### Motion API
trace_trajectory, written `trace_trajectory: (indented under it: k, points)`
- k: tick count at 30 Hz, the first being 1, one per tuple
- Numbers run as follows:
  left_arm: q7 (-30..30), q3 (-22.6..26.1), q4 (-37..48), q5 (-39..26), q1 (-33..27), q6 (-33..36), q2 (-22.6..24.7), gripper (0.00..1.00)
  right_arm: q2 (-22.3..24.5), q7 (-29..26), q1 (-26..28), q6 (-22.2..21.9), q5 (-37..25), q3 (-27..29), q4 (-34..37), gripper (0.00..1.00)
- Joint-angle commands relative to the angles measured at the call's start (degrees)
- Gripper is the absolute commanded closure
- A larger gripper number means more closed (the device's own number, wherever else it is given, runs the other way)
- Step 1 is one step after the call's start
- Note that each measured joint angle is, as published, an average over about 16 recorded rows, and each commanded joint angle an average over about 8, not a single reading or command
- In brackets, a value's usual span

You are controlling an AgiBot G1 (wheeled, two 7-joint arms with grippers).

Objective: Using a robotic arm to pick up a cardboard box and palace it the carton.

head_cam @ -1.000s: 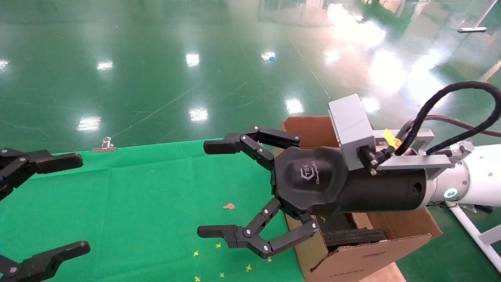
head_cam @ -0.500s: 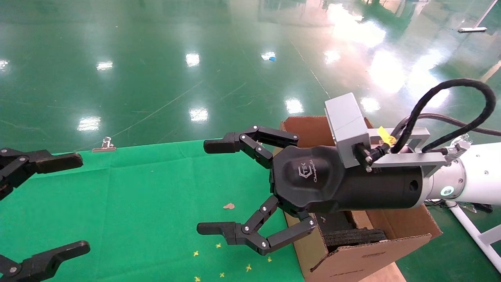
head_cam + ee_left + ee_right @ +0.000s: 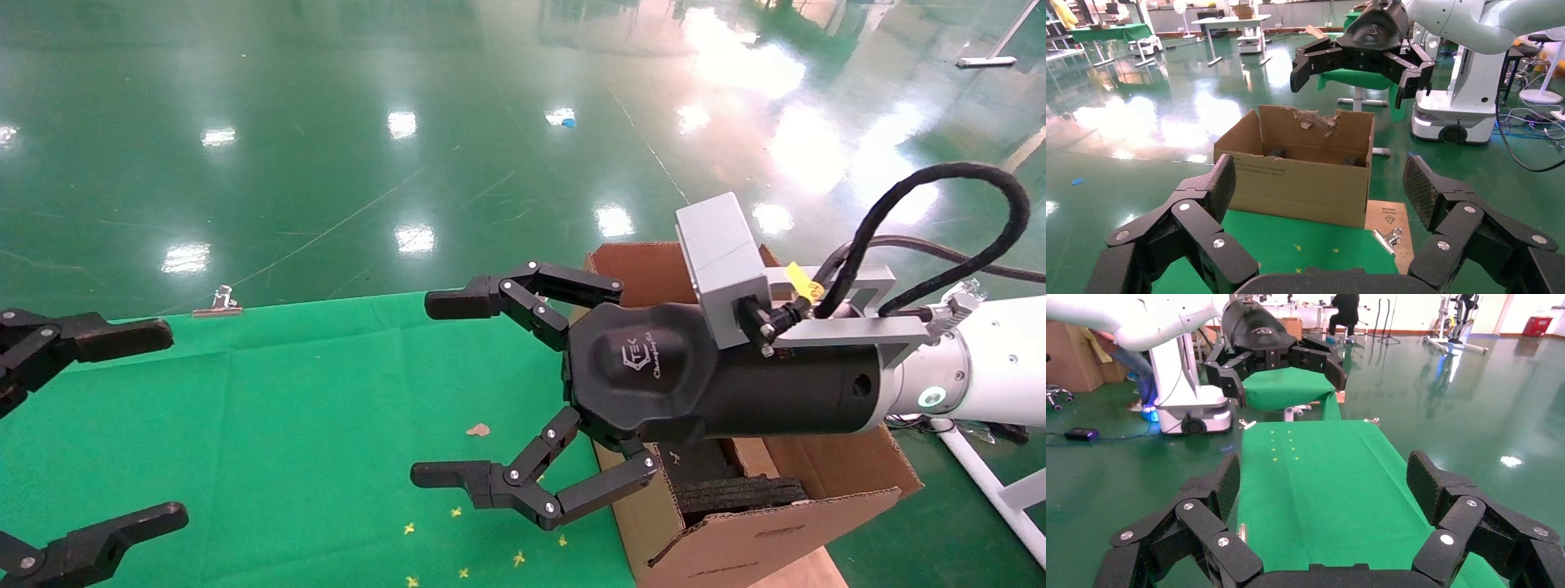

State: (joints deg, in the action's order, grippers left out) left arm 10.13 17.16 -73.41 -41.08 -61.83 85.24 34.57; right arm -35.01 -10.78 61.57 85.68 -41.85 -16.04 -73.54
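The cardboard box is in view in the head and left wrist views. My right robotic arm (image 3: 1001, 367), white with a black wrist, reaches in from the right. Its gripper (image 3: 435, 389) hangs open and empty above the green cloth, just left of the carton (image 3: 735, 547). The left wrist view shows that gripper (image 3: 1357, 82) above the carton (image 3: 1297, 184), whose ragged rim stands open. Black foam blocks (image 3: 735, 490) line the carton's inside. My left gripper (image 3: 163, 425) stays open and empty at the table's left edge. Each wrist view shows its own gripper spread wide over the cloth, the left (image 3: 1321, 187) and the right (image 3: 1326, 481).
The green cloth (image 3: 286, 425) covers the table and carries a small brown scrap (image 3: 478, 429) and yellow marks. A metal binder clip (image 3: 219, 300) holds its far edge, and another clip (image 3: 1389, 236) sits beside the carton. Glossy green floor surrounds the table.
My right wrist and its grey camera block have shifted slightly to the left. Its fingers stay spread, and the left gripper has not moved.
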Motion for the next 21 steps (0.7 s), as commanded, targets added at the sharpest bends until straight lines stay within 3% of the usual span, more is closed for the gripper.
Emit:
trace_trajectory:
  k: [1,21]
  points:
    - [0.00,0.00,0.00,0.00,0.00,0.00,0.00,0.00,-0.01,-0.01,0.02,-0.01,-0.01,-0.03,0.02,0.00]
    - [0.00,0.00,0.00,-0.01,0.00,0.00,0.00,0.00,-0.03,-0.04,0.09,-0.04,-0.04,-0.13,0.09,0.00]
